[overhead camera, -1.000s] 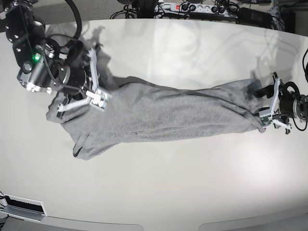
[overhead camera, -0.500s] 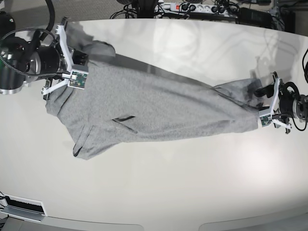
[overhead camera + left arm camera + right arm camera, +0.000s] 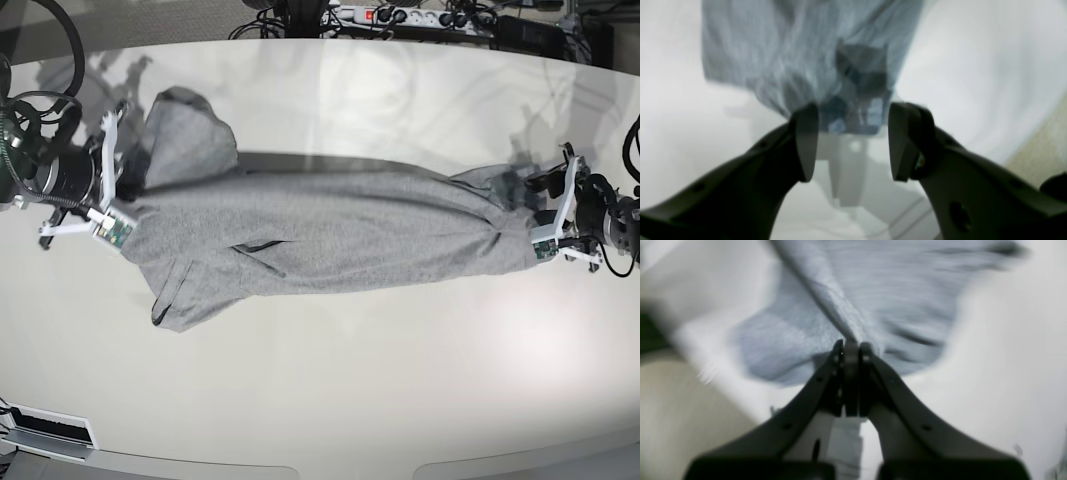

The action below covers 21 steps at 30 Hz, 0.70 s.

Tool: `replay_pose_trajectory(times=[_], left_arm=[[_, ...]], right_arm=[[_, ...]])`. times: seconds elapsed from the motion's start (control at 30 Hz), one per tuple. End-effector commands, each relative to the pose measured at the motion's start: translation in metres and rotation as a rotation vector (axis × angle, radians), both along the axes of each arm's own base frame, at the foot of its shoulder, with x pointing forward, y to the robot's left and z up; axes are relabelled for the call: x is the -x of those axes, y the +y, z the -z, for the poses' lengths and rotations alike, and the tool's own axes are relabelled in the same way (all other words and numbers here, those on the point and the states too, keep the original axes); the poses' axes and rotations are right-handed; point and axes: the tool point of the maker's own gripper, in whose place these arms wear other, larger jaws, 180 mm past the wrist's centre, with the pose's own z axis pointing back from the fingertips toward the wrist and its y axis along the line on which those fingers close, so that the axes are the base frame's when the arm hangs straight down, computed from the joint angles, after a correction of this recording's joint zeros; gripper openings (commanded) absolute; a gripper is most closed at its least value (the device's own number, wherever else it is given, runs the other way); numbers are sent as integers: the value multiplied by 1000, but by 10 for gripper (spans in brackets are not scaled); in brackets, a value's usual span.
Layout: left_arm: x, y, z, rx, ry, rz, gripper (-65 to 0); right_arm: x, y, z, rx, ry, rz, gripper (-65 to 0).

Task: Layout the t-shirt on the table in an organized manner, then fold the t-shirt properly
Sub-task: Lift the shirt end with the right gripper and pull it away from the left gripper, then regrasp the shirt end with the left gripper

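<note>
While stretched crosswise, t-shirt (image 3: 330, 235) collar-leftward

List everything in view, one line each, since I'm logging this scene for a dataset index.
t-shirt: one, heather grey, stretched lengthwise across the table's middle.
table: one, glossy off-white, under everything.
power strip: one, white, with dark cables, beyond the far edge.
right gripper: one, dark fingers, shut on the t-shirt at the base view's left end.
left gripper: one, dark fingers, jaws apart above the t-shirt's bunched end at the base view's right.
</note>
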Motion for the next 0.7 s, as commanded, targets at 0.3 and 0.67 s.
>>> replay_pose_trajectory(times=[0.3,0.67], left_arm=[[27,-27,-20,59,58,59,-310],[82,-17,24,-12,96,182,-310]], right_arm=[[-31,15,-10,-44,-162,133,-650],[-42,31,-16,-100,-233,170,-650]])
